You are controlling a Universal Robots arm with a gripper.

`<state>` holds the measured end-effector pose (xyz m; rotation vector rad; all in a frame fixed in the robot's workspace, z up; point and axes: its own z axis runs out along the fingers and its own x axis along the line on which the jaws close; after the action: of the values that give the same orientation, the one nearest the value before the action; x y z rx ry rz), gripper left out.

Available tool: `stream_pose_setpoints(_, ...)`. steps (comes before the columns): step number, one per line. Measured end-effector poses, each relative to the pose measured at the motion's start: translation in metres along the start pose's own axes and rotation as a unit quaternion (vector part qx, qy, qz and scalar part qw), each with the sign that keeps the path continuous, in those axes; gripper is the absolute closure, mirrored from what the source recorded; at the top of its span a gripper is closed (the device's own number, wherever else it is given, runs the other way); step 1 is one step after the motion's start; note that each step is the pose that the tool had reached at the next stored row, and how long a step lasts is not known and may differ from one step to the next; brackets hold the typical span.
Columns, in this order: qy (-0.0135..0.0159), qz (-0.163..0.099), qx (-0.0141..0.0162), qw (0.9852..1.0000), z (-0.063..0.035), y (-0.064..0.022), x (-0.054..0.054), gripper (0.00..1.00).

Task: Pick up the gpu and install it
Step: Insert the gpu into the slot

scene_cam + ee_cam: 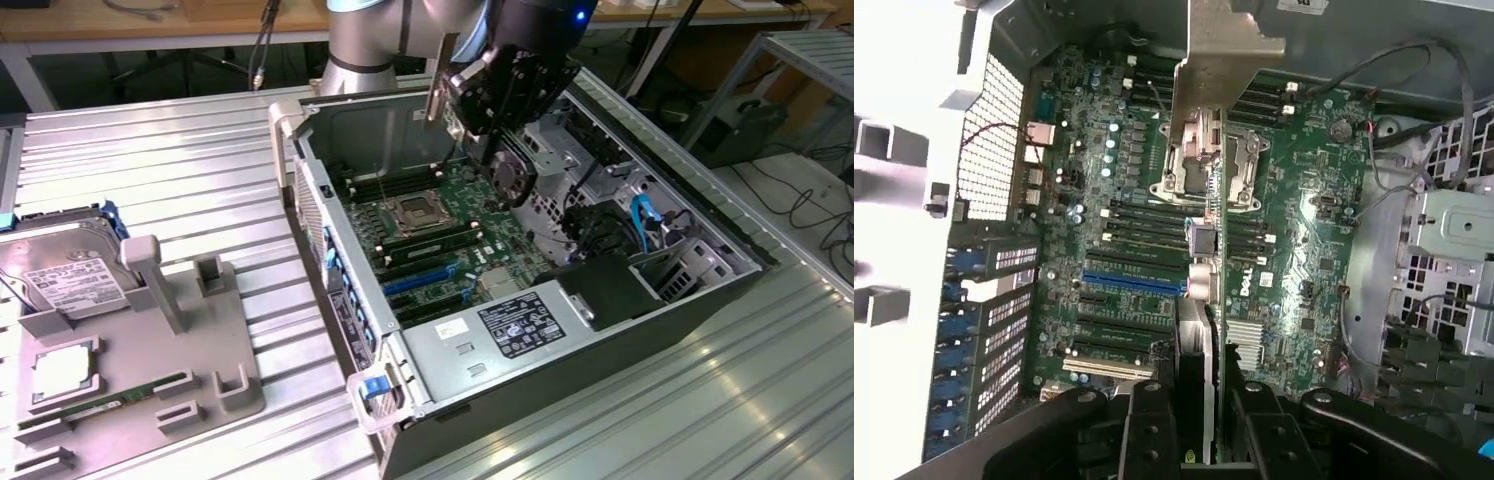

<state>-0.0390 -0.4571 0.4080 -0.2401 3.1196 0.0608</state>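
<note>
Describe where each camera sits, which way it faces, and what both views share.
Exterior view: raised, off the arm, looking down at the open computer case; shows the arm and gripper holding the gpu.
Wrist view: on the wrist, looking down past the fingers into the case.
Shared: the gpu, the motherboard, the processor socket.

Silver arm (360, 40), blue-lit wrist, black end effector (494, 115).

White "DELL" lettering (1239, 285) showing on the green motherboard (1304, 230), running lengthwise just beside the gpu (1214, 120), black label (523, 322) on the silver power-supply box and white label (64, 283) on the hard drive carrying print too small to read
</note>
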Motion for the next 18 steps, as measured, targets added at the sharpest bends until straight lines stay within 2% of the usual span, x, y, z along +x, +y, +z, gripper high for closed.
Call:
stream_pose_setpoints(2,0.0019,-0.049,-0.0008,0.9988,0.0000,0.0000,0.0003,0.73)
stream_pose_setpoints(3,0.0027,-0.072,-0.0011,0.9974,0.0000,0.0001,0.0008,0.73)
stream_pose_setpoints(4,0.0037,-0.097,-0.0015,0.9952,0.0000,0.0001,0.0009,0.73)
stream_pose_setpoints(5,0.0049,-0.129,-0.0020,0.9917,0.0000,0.0001,0.0008,0.73)
stream_pose_setpoints(7,0.0062,-0.164,-0.0025,0.9864,0.0000,0.0001,0.0008,0.73)
stream_pose_setpoints(8,0.0071,-0.187,-0.0028,0.9824,0.0000,0.0002,0.0008,0.73)
stream_pose_setpoints(11,0.0085,-0.225,-0.0034,0.9744,0.0002,0.0001,0.0011,0.73)
stream_pose_setpoints(12,0.0094,-0.248,-0.0038,0.9687,0.0003,0.0001,0.0013,0.73)
stream_pose_setpoints(14,0.0098,-0.258,-0.0039,0.9660,0.0003,0.0001,0.0014,0.73)
stream_pose_setpoints(15,0.0101,-0.266,-0.0041,0.9638,0.0003,0.0001,0.0014,0.73)
stream_pose_setpoints(16,0.0103,-0.272,-0.0041,0.9623,0.0003,0.0001,0.0015,0.73)
stream_pose_setpoints(18,0.0104,-0.276,-0.0042,0.9611,0.0004,0.0001,0.0014,0.73)
